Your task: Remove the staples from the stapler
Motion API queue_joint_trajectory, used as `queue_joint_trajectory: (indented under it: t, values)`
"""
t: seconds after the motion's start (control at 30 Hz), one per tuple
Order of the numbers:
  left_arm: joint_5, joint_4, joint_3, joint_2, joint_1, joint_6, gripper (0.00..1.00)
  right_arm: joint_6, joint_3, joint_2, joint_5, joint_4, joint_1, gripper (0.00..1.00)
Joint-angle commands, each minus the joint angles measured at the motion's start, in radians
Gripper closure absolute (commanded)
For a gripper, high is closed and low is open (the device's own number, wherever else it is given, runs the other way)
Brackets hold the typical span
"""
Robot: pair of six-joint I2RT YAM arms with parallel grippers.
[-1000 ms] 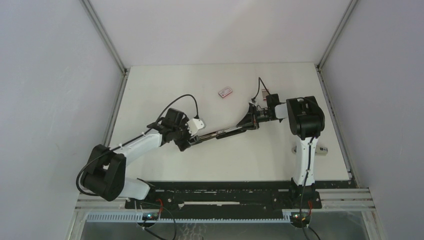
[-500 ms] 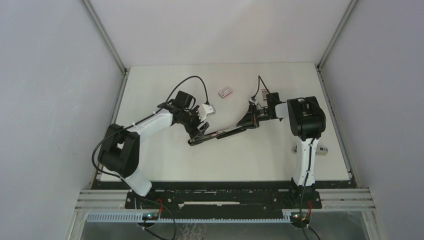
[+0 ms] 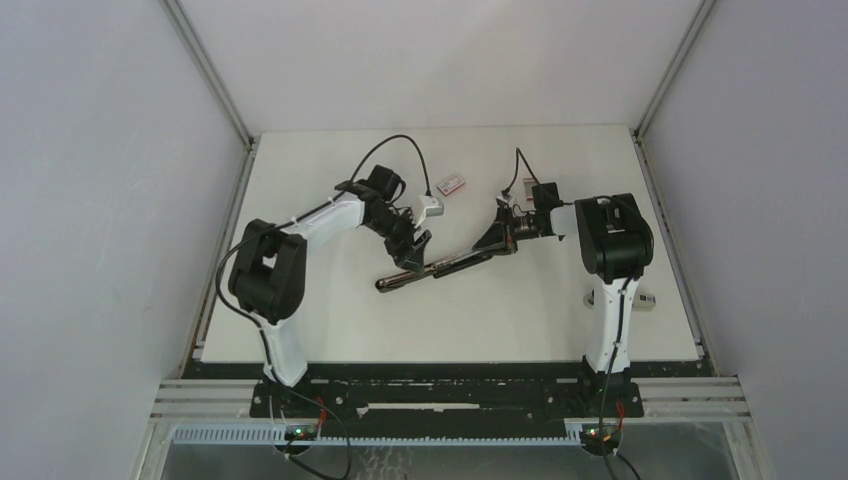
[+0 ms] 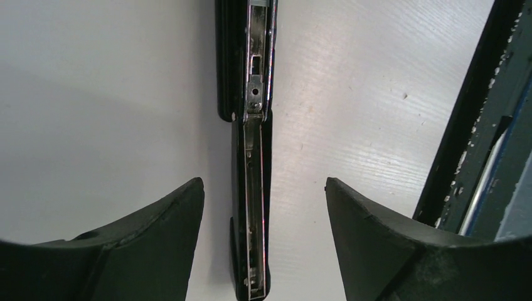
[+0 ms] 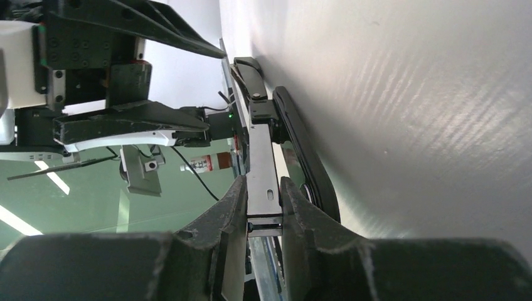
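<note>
R pincer [image 5: 263, 195] tight on stapler [image 3: 450, 263]

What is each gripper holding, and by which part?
Right gripper is shut on the stapler, clamping its metal rail at one end. Left gripper is open over the stapler, holding nothing.

White tabletop [image 3: 330, 320] at centre, boxed by plain grey walls [image 3: 100, 150] at 9, 12 and 3 o'clock. Aluminium posts [image 3: 206, 70] rise at 11 and 1; a black rail [image 3: 450, 372] crosses at 6.

White table [image 3: 330, 310] carries an open stapler [image 3: 460, 261] and a reddish box [image 3: 451, 184].
</note>
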Motion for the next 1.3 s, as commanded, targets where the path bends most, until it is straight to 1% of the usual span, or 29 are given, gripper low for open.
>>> queue_joint_trajectory:
  t: [0.0, 0.2, 0.6, 0.9, 1.27]
  values:
    - [0.106, -0.047, 0.069, 0.039, 0.003, -0.037, 0.25, 0.006, -0.005, -0.079, -0.041, 0.048, 0.004, 0.92]
    - [0.136, -0.049, 0.097, 0.068, 0.003, -0.05, 0.24, 0.108, -0.049, -0.106, -0.061, 0.182, 0.009, 0.96]
    - [0.158, -0.049, 0.114, 0.09, 0.013, -0.061, 0.25, 0.168, -0.049, -0.088, -0.103, 0.229, -0.001, 1.0]
    - [0.184, -0.055, 0.141, 0.115, 0.033, -0.073, 0.25, 0.193, -0.05, -0.108, -0.132, 0.258, 0.001, 1.0]
    - [0.225, -0.117, 0.206, 0.163, 0.032, -0.069, 0.25, 0.187, -0.049, -0.145, -0.167, 0.267, 0.029, 1.0]
